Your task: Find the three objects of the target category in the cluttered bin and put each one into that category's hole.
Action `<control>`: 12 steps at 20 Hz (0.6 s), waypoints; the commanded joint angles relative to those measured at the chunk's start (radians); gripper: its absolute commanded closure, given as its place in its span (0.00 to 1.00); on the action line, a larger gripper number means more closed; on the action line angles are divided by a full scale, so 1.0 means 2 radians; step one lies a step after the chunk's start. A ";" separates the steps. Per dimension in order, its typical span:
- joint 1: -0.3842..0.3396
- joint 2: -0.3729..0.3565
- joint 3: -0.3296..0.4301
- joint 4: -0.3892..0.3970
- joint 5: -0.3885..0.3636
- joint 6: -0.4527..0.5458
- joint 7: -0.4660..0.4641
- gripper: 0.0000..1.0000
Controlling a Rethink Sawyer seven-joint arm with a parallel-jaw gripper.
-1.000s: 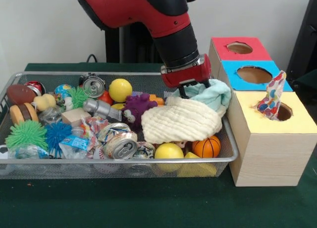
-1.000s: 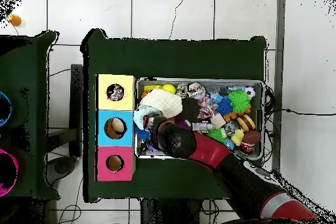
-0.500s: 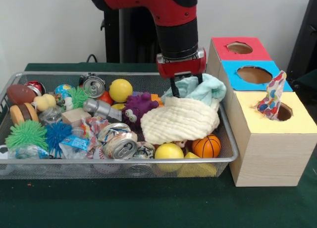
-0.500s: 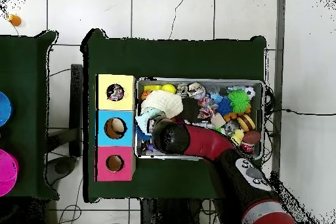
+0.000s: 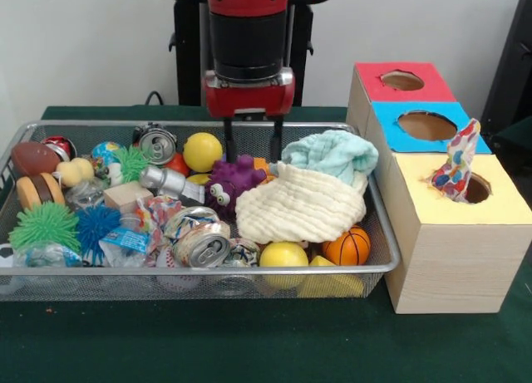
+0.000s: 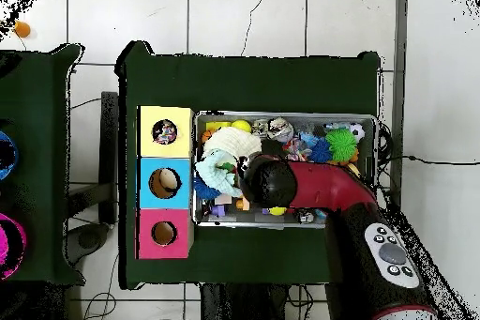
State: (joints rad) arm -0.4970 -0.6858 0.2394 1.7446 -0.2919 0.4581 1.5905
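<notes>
Wire bin [image 5: 25, 134] on green bench [image 5: 249, 341], crowded with toys. Claw [image 5: 251, 144] hangs above purple monster toy [image 5: 229, 184], prongs apart, empty. Cream cloth [image 5: 303, 204] and mint cloth [image 5: 332, 150] lie beside it. Patterned cloth [image 5: 455, 165] sticks from the yellow box's hole [image 5: 478, 188].

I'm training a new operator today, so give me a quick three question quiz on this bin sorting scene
1. True or false: a patterned cloth sticks out of the hole in the yellow box.
2. Which thing lies right below the hand? A) purple monster toy B) mini basketball C) green spiky ball
3. Fill in: the pale blue cloth rests partly on the ____ cloth.

Key: 1 true; 2 A; 3 cream.
</notes>
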 commanded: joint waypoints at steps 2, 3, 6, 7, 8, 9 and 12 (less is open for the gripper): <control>-0.019 -0.017 0.007 -0.075 -0.066 0.064 -0.080 0.00; -0.021 -0.015 0.008 -0.077 -0.074 0.058 -0.079 0.00; -0.029 -0.012 0.019 -0.086 -0.089 0.059 -0.085 0.00; -0.033 -0.009 0.023 -0.087 -0.093 0.056 -0.087 0.00; -0.037 -0.007 0.028 -0.088 -0.096 0.053 -0.089 0.00; -0.040 -0.003 0.031 -0.089 -0.102 0.048 -0.093 0.00; -0.044 0.010 0.034 -0.095 -0.123 0.030 -0.090 0.00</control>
State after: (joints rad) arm -0.5535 -0.7120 0.2413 1.6178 -0.4342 0.4748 1.5905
